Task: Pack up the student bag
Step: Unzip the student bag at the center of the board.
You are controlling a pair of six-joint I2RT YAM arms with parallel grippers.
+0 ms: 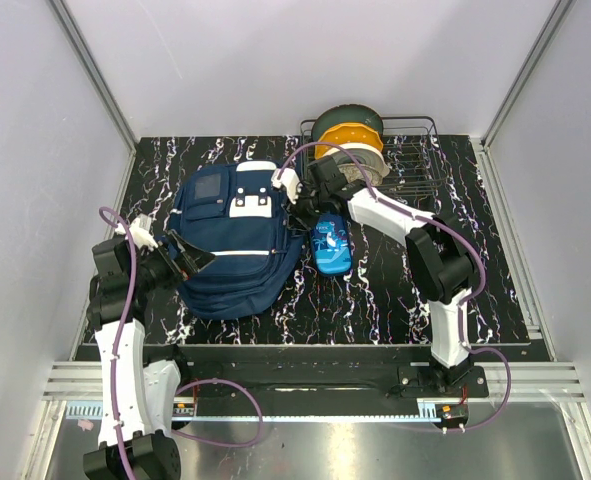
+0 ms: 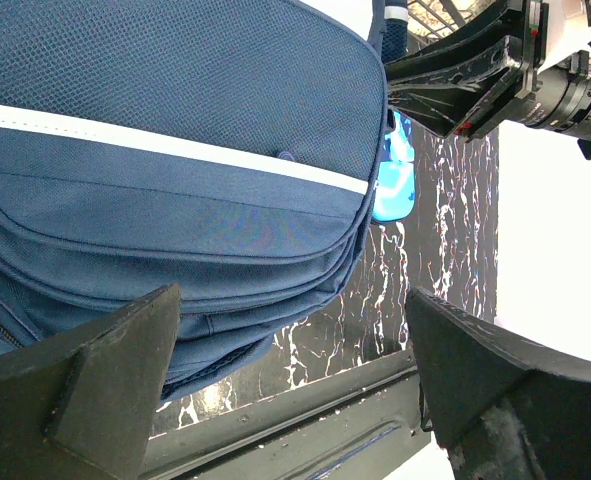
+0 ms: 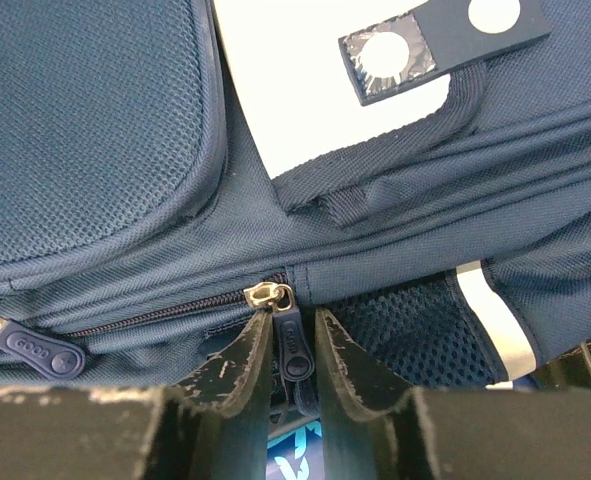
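White-and-black jointed arms [image 1: 125,360], looping purple cables [image 1: 127,320], scuffed matte-black fingers [image 3: 237,375] on the right hand [image 3: 291,330].

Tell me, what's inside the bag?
Nothing inside shows. The bag lies on the table with the zip in view closed, so its fabric hides any contents. The right end effector has the zip pull between its fingers.

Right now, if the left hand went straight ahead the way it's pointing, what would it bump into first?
Probably the student bag: the open left hand faces its navy side, by the thin white stripe, with nothing in between. How close it is, I can't tell.
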